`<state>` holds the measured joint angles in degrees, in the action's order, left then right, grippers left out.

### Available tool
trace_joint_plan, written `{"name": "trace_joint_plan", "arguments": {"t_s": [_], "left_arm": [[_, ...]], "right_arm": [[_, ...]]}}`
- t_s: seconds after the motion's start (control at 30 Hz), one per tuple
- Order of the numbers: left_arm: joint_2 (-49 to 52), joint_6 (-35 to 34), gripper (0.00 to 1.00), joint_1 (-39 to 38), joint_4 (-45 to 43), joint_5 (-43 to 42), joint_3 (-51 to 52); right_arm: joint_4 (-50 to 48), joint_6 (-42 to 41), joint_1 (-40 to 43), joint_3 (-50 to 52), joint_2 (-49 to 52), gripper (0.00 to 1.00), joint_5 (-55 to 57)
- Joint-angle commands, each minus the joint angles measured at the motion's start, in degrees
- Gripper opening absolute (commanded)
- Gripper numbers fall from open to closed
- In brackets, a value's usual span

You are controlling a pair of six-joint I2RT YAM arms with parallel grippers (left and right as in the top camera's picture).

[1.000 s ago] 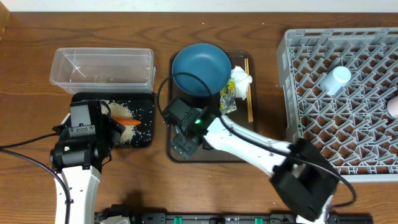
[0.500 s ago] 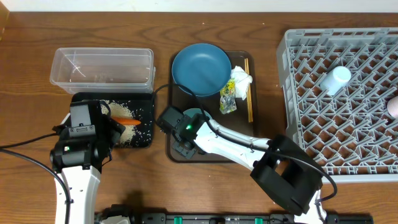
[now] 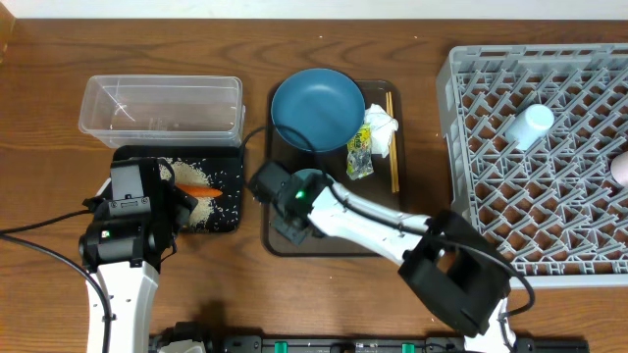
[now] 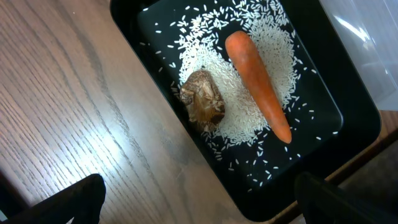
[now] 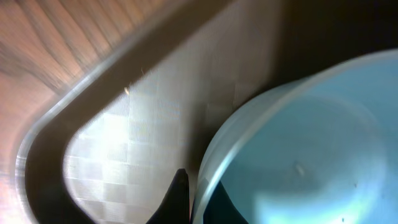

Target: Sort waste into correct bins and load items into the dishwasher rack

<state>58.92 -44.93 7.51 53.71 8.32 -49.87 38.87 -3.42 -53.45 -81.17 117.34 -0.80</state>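
Note:
A white bowl [image 5: 298, 143], light blue inside, sits on the brown serving tray [image 5: 137, 124]. My right gripper [image 5: 198, 202] is shut on its rim, one finger inside and one outside. Overhead, the right gripper [image 3: 294, 203] covers most of the bowl [image 3: 312, 177]. The dark-blue plate [image 3: 316, 108], tissue [image 3: 381, 126], wrapper [image 3: 359, 155] and chopsticks [image 3: 392, 147] lie further back on that tray. The black tray [image 4: 323, 81] holds rice [image 4: 249, 106], a carrot [image 4: 258, 87] and a brown lump [image 4: 204, 99]. My left gripper [image 4: 199, 208] hovers open over its near edge, holding nothing.
The clear tub [image 3: 162, 108] stands behind the black tray [image 3: 228, 157]. The grey rack [image 3: 540, 186] fills the right side, with a pale cup [image 3: 530, 126] lying in it and another [image 3: 620, 169] at the frame's edge. My right arm crosses the brown tray [image 3: 363, 230].
My right gripper has closed from open onto the bowl's rim and shifted slightly towards the tray's left side. The left arm has not moved.

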Motion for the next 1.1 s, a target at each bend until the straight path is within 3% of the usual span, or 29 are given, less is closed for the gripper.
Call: {"name": "trace_joint_plan", "arguments": {"t_s": [0.0, 0.3, 0.93, 1.07], "left_arm": [[-0.2, 0.76, 0.98, 0.31, 0.22, 0.7, -0.72], [-0.2, 0.76, 0.98, 0.31, 0.22, 0.72, -0.72], [-0.2, 0.79, 0.98, 0.31, 0.22, 0.7, -0.72], [-0.2, 0.76, 0.98, 0.31, 0.22, 0.7, -0.72]], "right_arm": [[-0.68, -2.36, 3.65, -1.2, -0.83, 0.01, -17.42], [-4.26, -3.37, 15.45, -1.27, -2.27, 0.01, -46.9], [-10.27, -3.39, 34.36, -1.29, -3.61, 0.01, -81.9], [-9.73, -3.56, 39.36, -1.29, -6.12, 0.01, -82.14]]}}
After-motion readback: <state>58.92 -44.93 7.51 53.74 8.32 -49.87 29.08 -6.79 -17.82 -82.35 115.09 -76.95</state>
